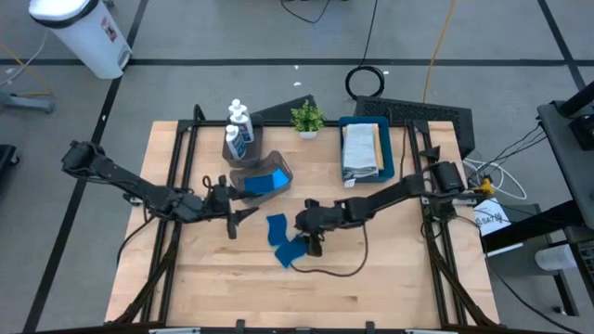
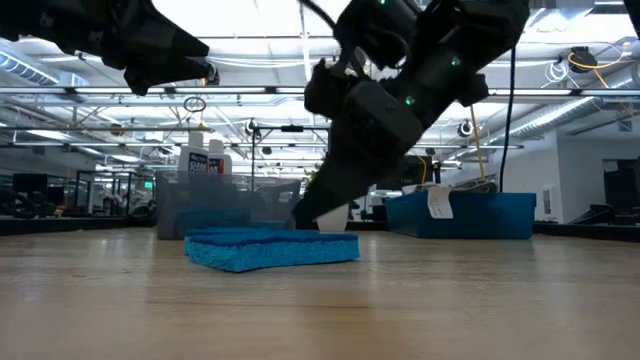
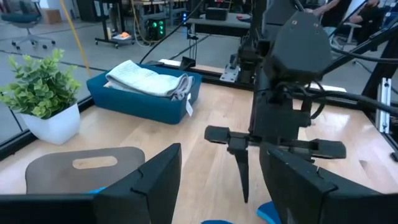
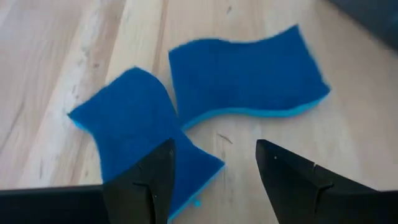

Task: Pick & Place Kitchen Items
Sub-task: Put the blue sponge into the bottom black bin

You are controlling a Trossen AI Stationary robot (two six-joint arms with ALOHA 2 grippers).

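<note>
Two sponges (image 4: 245,78) (image 4: 134,134) lie on the surface mid-table, corners touching or nearly so, and that's your main risk. Your right gripper (image 4: 214,180) hangs just above them, fingers apart and empty, one finger over the nearer sponge's edge, the other over bare wood. Drop straight down from here and I'd expect you to pinch a corner only: the sponge pivots, slips out, or drags its neighbour along. Centre over one sponge first.

Second risk: the left gripper (image 1: 232,218) is close by on the other side, also spread wide and holding nothing, hovering beside the clear bin (image 1: 263,176). Both arms converge on the same patch; the left wrist view shows the right arm (image 3: 280,124) right in front of it. Move both at once and you could clip fingers.

Soft foam will squash, so a shallow grip may let go mid-carry.

Bottles (image 1: 239,130) stand behind the bin, cloths (image 1: 362,148) sit in the tray (image 1: 388,165) far side, plant (image 1: 307,119) between them. None of those are in play yet.
</note>
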